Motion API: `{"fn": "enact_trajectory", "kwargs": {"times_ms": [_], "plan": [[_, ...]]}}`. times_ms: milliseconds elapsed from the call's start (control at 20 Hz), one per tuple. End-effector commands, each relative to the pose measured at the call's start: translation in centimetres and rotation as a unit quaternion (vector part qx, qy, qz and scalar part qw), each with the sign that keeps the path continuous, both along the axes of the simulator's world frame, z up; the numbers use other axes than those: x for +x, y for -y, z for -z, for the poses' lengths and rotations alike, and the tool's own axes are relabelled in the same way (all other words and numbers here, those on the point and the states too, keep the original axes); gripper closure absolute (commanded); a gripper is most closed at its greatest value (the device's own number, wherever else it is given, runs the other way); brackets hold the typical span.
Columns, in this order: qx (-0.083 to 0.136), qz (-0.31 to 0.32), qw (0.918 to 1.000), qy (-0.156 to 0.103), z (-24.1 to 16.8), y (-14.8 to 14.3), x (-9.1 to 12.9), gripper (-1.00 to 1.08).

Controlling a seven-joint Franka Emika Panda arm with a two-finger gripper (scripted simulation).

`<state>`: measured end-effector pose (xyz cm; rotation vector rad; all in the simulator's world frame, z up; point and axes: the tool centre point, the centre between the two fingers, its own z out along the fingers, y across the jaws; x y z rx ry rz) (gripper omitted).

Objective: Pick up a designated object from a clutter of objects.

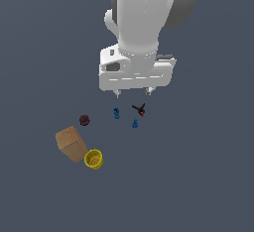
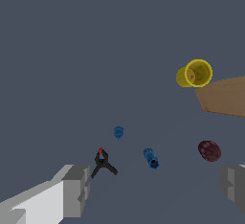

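The tan wooden block (image 1: 70, 144) stands on the grey floor at the exterior view's left, with the yellow cup (image 1: 94, 159) right beside it. The block's edge also shows in the wrist view (image 2: 225, 96), next to the cup (image 2: 195, 73). The dark maroon ball (image 1: 84, 120) lies behind the block. Two tiny blue pieces (image 1: 116, 113) (image 1: 134, 123) and a black-and-red piece (image 1: 140, 109) lie under my gripper (image 1: 132, 94). The gripper is open and empty, well above the floor and to the right of the block.
The floor is a plain dark grey surface (image 1: 198, 176). In the wrist view the maroon ball (image 2: 209, 151), the blue pieces (image 2: 118, 132) (image 2: 151, 158) and the black-and-red piece (image 2: 102, 162) lie between my fingers (image 2: 76, 189).
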<state>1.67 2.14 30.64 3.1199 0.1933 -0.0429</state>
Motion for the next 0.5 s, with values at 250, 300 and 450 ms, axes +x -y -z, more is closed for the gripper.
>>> {"fn": "enact_trajectory", "kwargs": {"times_ms": [250, 300, 450], "plan": [[0.006, -0.031, 0.9995, 0.001, 1.4, 3.2, 2.1, -0.92], [0.007, -0.037, 0.9993, 0.001, 1.6, 3.7, 2.4, -0.92], [0.01, -0.056, 0.9984, 0.002, 2.5, 5.7, 3.5, -0.92]]}}
